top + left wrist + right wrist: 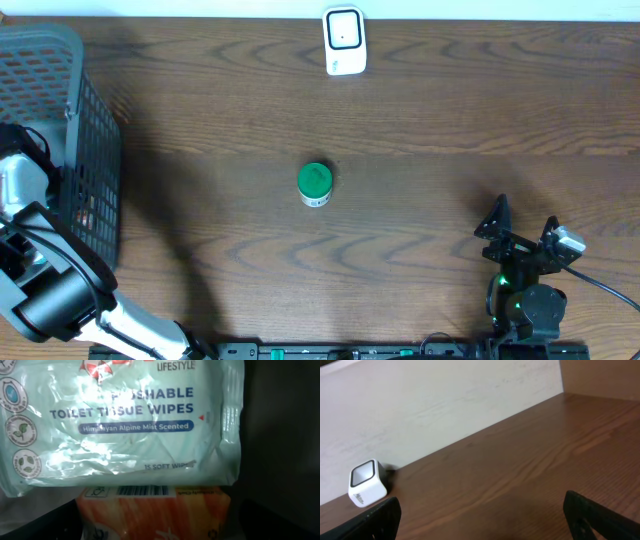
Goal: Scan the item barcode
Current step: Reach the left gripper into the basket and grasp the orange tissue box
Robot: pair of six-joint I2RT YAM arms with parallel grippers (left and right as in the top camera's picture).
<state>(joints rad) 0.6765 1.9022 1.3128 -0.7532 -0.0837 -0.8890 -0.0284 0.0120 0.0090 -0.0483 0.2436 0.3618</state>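
While my left gripper (25, 180) hangs wide over the orange box, my right gripper (481, 507) gapes empty. Green-capped jar (315, 183) stands apart.

A dark brown table (200, 130) with a strong wavy wood grain carries everything. A small white scanner (344, 41) with a dark-framed window stands at its far edge, close to the pale wall behind. Near the middle of the top, well apart from the scanner, sits a small round jar with a green lid (315, 184) and a white side. A grey mesh basket (100, 170) stands at the left end.
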